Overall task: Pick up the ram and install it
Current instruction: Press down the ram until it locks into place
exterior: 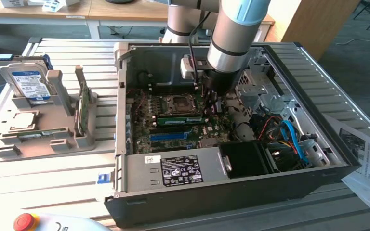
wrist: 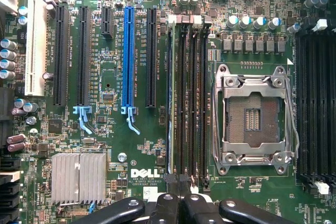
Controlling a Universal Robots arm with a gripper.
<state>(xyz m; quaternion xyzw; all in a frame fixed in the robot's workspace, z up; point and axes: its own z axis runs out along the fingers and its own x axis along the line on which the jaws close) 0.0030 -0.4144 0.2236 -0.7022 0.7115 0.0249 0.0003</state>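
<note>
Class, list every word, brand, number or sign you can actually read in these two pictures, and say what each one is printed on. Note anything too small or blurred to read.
"DELL": white logo on the green motherboard, beside the silver heatsink.
Small white print under that logo: too small to read.
Slot markings beside the blue expansion slot: too small to read.
Black label on the power supply: symbols and text too blurred to read.
Blue-white label on the hard drive: unreadable.
</note>
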